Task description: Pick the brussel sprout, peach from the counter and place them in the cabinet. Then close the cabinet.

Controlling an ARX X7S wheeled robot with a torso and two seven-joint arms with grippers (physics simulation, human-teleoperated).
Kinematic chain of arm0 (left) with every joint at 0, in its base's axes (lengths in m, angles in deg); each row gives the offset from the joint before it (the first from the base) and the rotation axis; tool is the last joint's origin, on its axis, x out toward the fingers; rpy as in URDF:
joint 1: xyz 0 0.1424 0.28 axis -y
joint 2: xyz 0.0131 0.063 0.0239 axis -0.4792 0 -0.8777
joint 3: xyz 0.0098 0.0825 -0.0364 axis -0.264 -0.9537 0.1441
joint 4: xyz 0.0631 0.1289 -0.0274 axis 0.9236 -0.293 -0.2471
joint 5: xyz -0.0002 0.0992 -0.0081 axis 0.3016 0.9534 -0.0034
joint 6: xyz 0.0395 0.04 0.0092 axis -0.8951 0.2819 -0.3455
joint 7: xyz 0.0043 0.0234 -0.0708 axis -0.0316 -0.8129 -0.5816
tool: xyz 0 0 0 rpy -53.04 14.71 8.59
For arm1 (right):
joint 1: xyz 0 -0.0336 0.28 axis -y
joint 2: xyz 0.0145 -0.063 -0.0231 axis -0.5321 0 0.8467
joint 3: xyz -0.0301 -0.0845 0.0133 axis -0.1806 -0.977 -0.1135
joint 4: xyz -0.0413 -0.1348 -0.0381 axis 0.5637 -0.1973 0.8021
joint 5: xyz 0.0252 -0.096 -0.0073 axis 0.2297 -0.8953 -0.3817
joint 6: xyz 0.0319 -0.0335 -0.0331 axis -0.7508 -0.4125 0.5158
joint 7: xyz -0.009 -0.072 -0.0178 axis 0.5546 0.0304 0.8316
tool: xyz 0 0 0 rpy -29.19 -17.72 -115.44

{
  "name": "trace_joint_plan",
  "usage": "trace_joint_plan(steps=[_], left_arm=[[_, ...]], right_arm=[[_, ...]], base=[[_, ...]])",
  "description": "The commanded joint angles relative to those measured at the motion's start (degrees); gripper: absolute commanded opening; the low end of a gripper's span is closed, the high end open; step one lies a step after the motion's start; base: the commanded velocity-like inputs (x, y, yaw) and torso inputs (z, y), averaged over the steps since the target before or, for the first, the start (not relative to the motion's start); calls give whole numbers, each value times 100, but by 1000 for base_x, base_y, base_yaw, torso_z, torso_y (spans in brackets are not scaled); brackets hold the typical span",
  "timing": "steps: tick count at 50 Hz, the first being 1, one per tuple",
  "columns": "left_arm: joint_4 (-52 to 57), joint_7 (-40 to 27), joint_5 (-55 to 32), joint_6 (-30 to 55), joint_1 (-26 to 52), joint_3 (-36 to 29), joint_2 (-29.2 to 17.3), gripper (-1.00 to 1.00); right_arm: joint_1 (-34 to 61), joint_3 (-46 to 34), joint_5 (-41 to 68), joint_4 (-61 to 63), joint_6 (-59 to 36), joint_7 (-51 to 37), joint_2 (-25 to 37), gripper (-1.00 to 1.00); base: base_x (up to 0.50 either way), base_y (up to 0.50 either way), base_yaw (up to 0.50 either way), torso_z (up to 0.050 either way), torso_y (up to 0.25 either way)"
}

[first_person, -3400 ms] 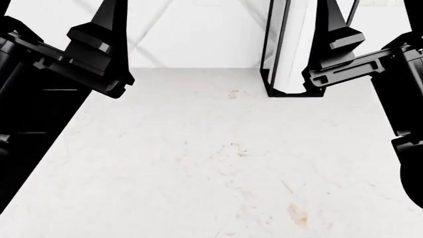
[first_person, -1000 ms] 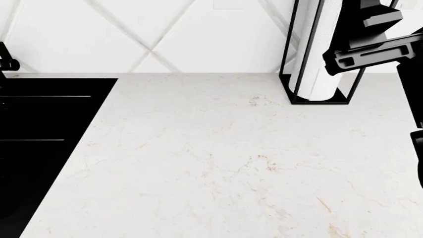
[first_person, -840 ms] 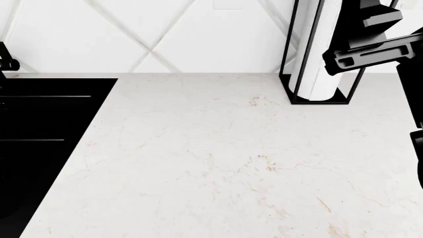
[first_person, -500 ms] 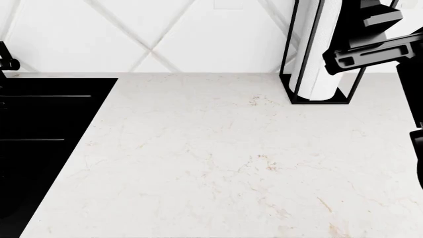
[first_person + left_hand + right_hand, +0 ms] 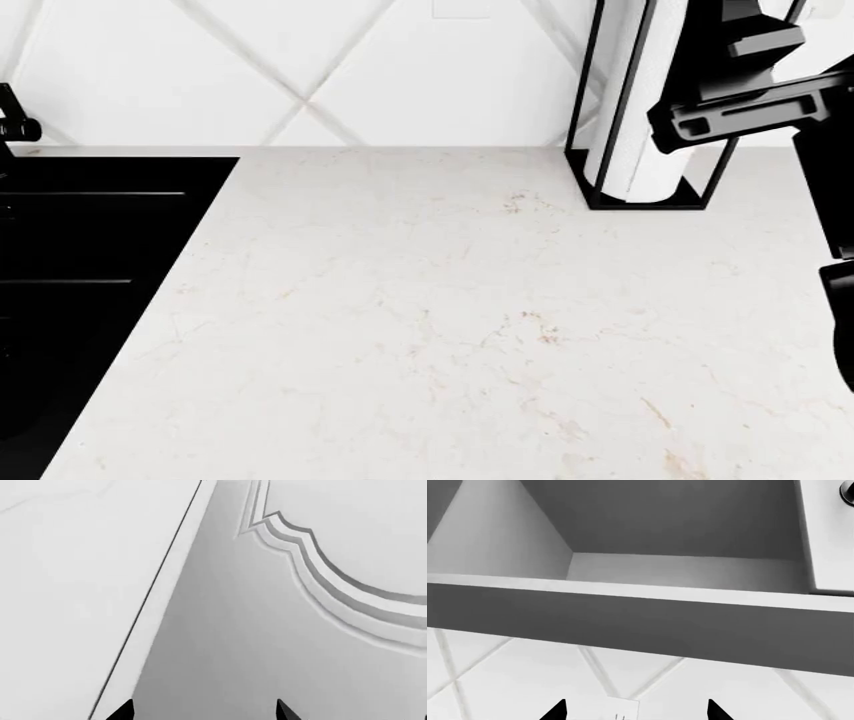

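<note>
The white marble-like counter [image 5: 467, 320] fills the head view; neither the brussel sprout nor the peach shows in any view. In the right wrist view the cabinet [image 5: 680, 572] is seen from below, open, its visible interior bare, with a door and dark knob [image 5: 847, 492] at the edge. My right gripper [image 5: 637, 712] is open under the cabinet with nothing between its tips. In the left wrist view my left gripper [image 5: 203, 712] is open, close to a white moulded cabinet door panel [image 5: 267, 630]. Only my right arm [image 5: 747, 100] shows in the head view, raised at the upper right.
A black sink [image 5: 80, 260] borders the counter on the left. A paper towel roll in a black wire holder [image 5: 641, 140] stands at the back right against the white diamond-tiled wall [image 5: 307, 70], just behind my right arm.
Since the earliest frame the left arm has risen out of the head view and the view has pulled back, showing the sink. Over the last second the right arm barely shifted.
</note>
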Motion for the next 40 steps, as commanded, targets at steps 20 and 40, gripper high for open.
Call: trace_joint_plan(steps=[20, 40], left_arm=[[-860, 1380, 725, 631, 1045, -912, 764, 100], [-1398, 2008, 1266, 1205, 1551, -1713, 1019, 100]], right_arm=[[-70, -64, -96, -62, 103, 31, -24, 100], [-247, -122, -216, -75, 242, 65, -70, 100]], base=[[0, 0, 0, 2, 0], [0, 0, 0, 2, -1]])
